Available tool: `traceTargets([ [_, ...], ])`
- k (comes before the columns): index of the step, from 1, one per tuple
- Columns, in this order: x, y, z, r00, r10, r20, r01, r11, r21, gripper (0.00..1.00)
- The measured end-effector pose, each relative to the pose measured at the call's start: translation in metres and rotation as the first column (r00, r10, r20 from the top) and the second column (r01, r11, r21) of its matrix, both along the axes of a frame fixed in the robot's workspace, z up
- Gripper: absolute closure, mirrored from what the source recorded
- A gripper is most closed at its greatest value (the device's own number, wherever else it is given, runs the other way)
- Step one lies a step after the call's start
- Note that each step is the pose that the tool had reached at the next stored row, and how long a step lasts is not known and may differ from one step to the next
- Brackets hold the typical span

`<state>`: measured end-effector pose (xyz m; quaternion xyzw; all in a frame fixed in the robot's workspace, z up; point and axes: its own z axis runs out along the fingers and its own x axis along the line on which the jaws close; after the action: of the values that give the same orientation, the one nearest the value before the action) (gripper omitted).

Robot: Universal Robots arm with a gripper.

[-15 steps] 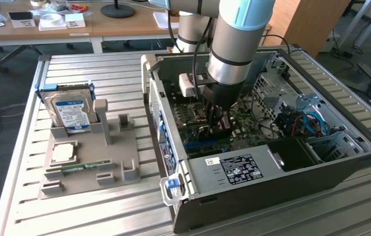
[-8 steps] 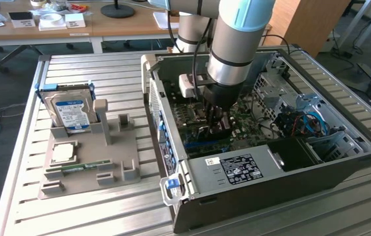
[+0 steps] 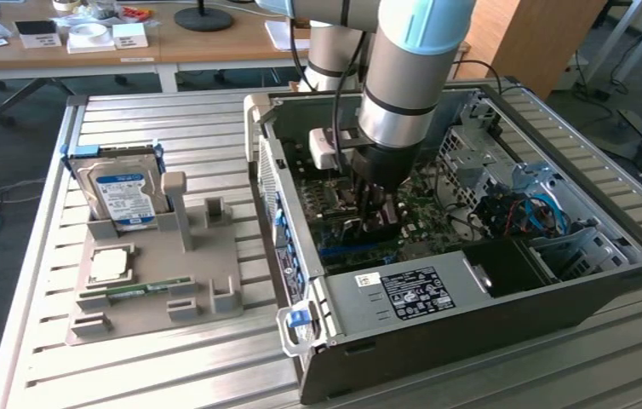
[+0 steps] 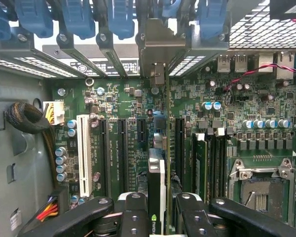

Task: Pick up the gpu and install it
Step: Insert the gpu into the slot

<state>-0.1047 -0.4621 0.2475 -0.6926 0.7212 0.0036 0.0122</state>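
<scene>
While you scan from the big things down, start with the bench (image 3: 162,375), a ribbed metal top carrying an open computer case (image 3: 491,290) lying on its side toward the exterior view's right, and a grey parts fixture (image 3: 213,256) toward that view's left. The fixture holds a silver hard drive (image 3: 120,196) upright, with a processor (image 3: 112,264) and a narrow RAM stick (image 3: 140,290) lying flat nearer the camera. The arm reaches down into the case, over the motherboard (image 4: 123,94). The gripper (image 4: 156,210) has its fingers (image 4: 133,217) closed partway on the gpu (image 4: 156,197), pinching the card across its thickness at the top edge. The card stands on edge, its bracket (image 4: 155,49) running toward the rear slot openings and its lower edge over the expansion slots (image 4: 138,143); whether it is already seated you cannot tell. Judged by look, the card is light and stiff, but fragile: thin board, exposed components, contacts along one edge. The flat faces may be slick, so a grip across the two faces near mid-length seems soundest. Any tilt in the slot would load the edge connector.
</scene>
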Motion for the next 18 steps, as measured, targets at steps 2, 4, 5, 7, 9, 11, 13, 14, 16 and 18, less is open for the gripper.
traceTargets([
  [2,-0.0003,0.0,0.0,1.0,0.0,0.0001,0.0,1.0,-0.0001,0.74],
  [4,-0.0005,-0.0001,-0.0002,1.0,0.0,0.0,0.0,1.0,-0.0002,0.74],
  [5,-0.0006,0.0,-0.0005,1.0,0.0,0.0,0.0,1.0,-0.0001,0.74],
  [7,-0.0006,0.0001,-0.001,1.0,0.0,0.0001,0.0,1.0,-0.0001,0.74],
  [9,-0.0006,0.0001,-0.001,1.0,0.0,0.0,0.0,1.0,-0.0003,0.74],
  [11,-0.0006,0.0002,-0.0012,1.0,0.0,0.0001,0.0,1.0,-0.0002,0.74],
  [13,-0.0007,0.0007,-0.0013,1.0,0.0,0.0003,0.0,1.0,0.0002,0.74],
  [14,-0.0008,0.001,-0.0013,1.0,0.0,0.0003,0.0,1.0,0.0,0.74],
  [16,-0.0009,0.0018,-0.0013,1.0,0.0,0.0002,0.0,1.0,0.0,0.74],
  [18,-0.001,0.0019,-0.0014,1.0,0.0,0.0001,0.0,1.0,-0.0002,0.74],
])
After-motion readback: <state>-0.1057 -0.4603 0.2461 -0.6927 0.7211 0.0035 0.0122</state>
